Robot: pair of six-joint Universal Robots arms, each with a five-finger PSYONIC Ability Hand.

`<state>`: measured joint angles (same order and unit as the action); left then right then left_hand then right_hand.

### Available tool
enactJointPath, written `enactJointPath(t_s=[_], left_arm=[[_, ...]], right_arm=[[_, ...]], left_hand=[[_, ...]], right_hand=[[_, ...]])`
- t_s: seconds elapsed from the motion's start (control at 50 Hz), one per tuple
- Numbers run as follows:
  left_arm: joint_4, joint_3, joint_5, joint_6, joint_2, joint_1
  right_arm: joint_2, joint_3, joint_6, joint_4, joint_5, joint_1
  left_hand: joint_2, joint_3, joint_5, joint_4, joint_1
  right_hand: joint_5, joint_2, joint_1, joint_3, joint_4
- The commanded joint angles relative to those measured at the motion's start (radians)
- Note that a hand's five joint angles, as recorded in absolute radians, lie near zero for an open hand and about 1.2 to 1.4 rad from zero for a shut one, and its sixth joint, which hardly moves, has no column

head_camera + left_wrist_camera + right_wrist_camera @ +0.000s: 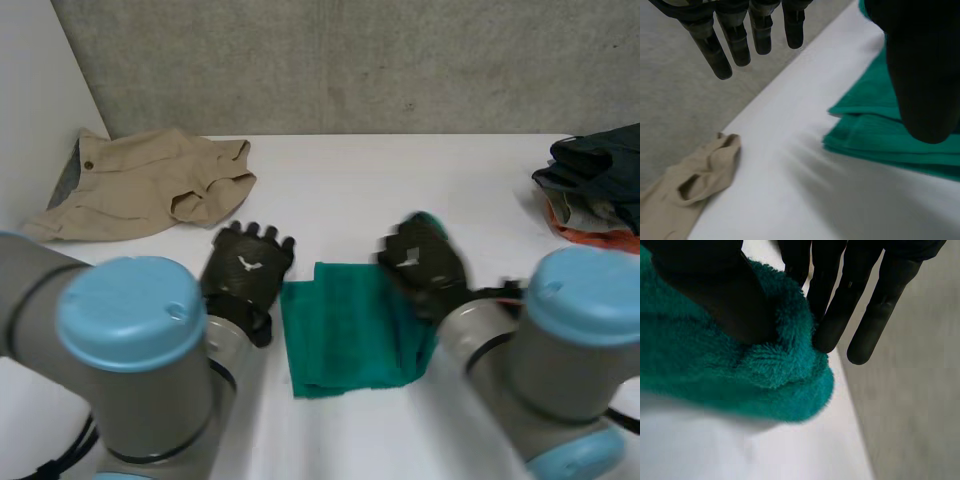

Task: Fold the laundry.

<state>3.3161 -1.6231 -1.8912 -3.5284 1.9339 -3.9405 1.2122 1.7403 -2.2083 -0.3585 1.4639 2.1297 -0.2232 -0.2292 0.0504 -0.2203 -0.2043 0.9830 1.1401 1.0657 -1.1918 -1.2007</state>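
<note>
A green towel [345,335] lies folded on the white table [400,180] between my two arms. My right hand [425,262] is at the towel's far right corner. In the right wrist view the thumb presses a bunched fold of the towel [715,375] against the fingers [840,300], so the hand is shut on it. My left hand [245,270] hovers just left of the towel's far left corner without touching it. Its fingers [735,35] are straight and spread above the table, and the towel's layered edge [880,130] lies beside its thumb.
Beige trousers [150,180] lie crumpled at the table's far left, also beyond the left hand's fingertips [690,185]. A pile of dark clothes [595,185] sits at the far right edge. A grey wall runs behind the table.
</note>
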Motion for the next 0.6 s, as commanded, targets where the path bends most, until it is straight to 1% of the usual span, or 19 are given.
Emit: enactJointPath(t_s=[0.02, 0.04, 0.06, 0.12, 0.14, 0.2, 0.26, 0.28, 0.3, 0.32, 0.34, 0.36, 0.4, 0.42, 0.44, 0.48, 0.54, 0.58, 0.6], left_arm=[[0.008, -0.076, 0.014, 0.000, -0.099, -0.132], [0.008, -0.081, 0.014, 0.000, -0.101, -0.143], [0.010, -0.086, 0.014, 0.000, -0.101, -0.149], [0.014, -0.087, 0.014, 0.002, -0.098, -0.157], [0.016, -0.084, 0.014, 0.003, -0.098, -0.157], [0.036, -0.064, 0.014, 0.014, -0.096, -0.158], [0.081, -0.026, 0.015, 0.031, -0.093, -0.151], [0.094, -0.015, 0.018, 0.037, -0.092, -0.148], [0.106, -0.003, 0.023, 0.042, -0.089, -0.143], [0.115, 0.009, 0.030, 0.048, -0.084, -0.135], [0.129, 0.041, 0.059, 0.060, -0.070, -0.113], [0.132, 0.057, 0.075, 0.066, -0.062, -0.102], [0.132, 0.104, 0.128, 0.089, -0.037, -0.063], [0.129, 0.120, 0.141, 0.098, -0.026, -0.051], [0.128, 0.133, 0.152, 0.111, -0.013, -0.039], [0.122, 0.173, 0.161, 0.150, 0.032, 0.001], [0.094, 0.207, 0.152, 0.181, 0.077, 0.032], [0.040, 0.233, 0.135, 0.204, 0.126, 0.050], [0.014, 0.244, 0.118, 0.213, 0.151, 0.053]], right_arm=[[-0.112, -0.016, 0.171, -0.065, -0.095, 0.233], [-0.127, -0.015, 0.182, -0.065, -0.117, 0.240], [-0.150, -0.009, 0.196, -0.062, -0.158, 0.243], [-0.157, 0.010, 0.191, -0.074, -0.208, 0.242], [-0.151, 0.011, 0.177, -0.077, -0.214, 0.242], [-0.126, 0.010, 0.121, -0.073, -0.195, 0.236], [-0.001, 0.037, -0.051, -0.065, -0.197, 0.168], [0.036, 0.047, -0.118, -0.065, -0.197, 0.142], [0.102, 0.063, -0.268, -0.063, -0.189, 0.098], [0.125, 0.070, -0.344, -0.062, -0.189, 0.075], [0.144, 0.074, -0.416, -0.060, -0.191, 0.052], [0.168, 0.073, -0.550, -0.042, -0.191, 0.009], [0.182, 0.068, -0.666, -0.001, -0.194, -0.026], [0.188, 0.062, -0.706, 0.031, -0.195, -0.045], [0.197, 0.044, -0.756, 0.106, -0.200, -0.086], [0.198, 0.019, -0.778, 0.176, -0.206, -0.128], [0.155, -0.031, -0.785, 0.294, -0.218, -0.172], [0.106, -0.060, -0.781, 0.334, -0.229, -0.171], [0.052, -0.100, -0.775, 0.366, -0.237, -0.171]], left_hand=[[-0.008, -0.002, 0.006, -0.011, -0.027], [-0.008, -0.002, 0.006, -0.011, -0.027], [-0.005, 0.001, 0.003, -0.008, -0.024], [-0.005, 0.001, 0.003, -0.008, -0.024], [-0.005, 0.001, 0.003, -0.008, -0.024], [0.004, 0.010, -0.006, 0.001, -0.015], [-0.002, 0.004, 0.000, -0.005, -0.021], [-0.002, 0.004, 0.000, -0.005, -0.021], [-0.002, 0.004, 0.000, -0.005, -0.021], [-0.002, 0.004, 0.000, -0.005, -0.021], [-0.005, 0.001, 0.003, -0.008, -0.024], [-0.008, -0.002, 0.006, -0.011, -0.027], [-0.011, -0.005, 0.009, -0.014, -0.030], [-0.014, -0.008, 0.012, -0.017, -0.033], [-0.014, -0.008, 0.012, -0.017, -0.033], [-0.028, -0.022, 0.027, -0.031, -0.047], [-0.037, -0.031, 0.036, -0.040, -0.056], [-0.037, -0.031, 0.036, -0.040, -0.056], [-0.034, -0.028, 0.033, -0.037, -0.053]], right_hand=[[0.239, 0.256, 0.331, -0.204, -0.196], [0.239, 0.256, 0.331, -0.204, -0.196], [0.196, 0.214, 0.288, -0.162, -0.153], [-0.497, -0.480, -0.406, 0.532, 0.541], [-0.983, -0.966, -0.891, 1.017, 1.026], [-0.983, -0.966, -0.891, 1.017, 1.026], [-0.983, -0.966, -0.891, 1.017, 1.026], [-0.983, -0.966, -0.891, 1.017, 1.026], [-0.983, -0.966, -0.891, 1.017, 1.026], [-0.983, -0.966, -0.891, 1.017, 1.026], [-0.983, -0.966, -0.891, 1.017, 1.026], [-0.983, -0.966, -0.891, 1.017, 1.026], [-0.983, -0.966, -0.891, 1.017, 1.026], [-0.983, -0.966, -0.891, 1.017, 1.026], [-0.983, -0.966, -0.891, 1.017, 1.026], [-0.983, -0.966, -0.891, 1.017, 1.026], [-0.983, -0.966, -0.891, 1.017, 1.026], [-0.983, -0.966, -0.891, 1.017, 1.026], [-0.983, -0.966, -0.891, 1.017, 1.026]])
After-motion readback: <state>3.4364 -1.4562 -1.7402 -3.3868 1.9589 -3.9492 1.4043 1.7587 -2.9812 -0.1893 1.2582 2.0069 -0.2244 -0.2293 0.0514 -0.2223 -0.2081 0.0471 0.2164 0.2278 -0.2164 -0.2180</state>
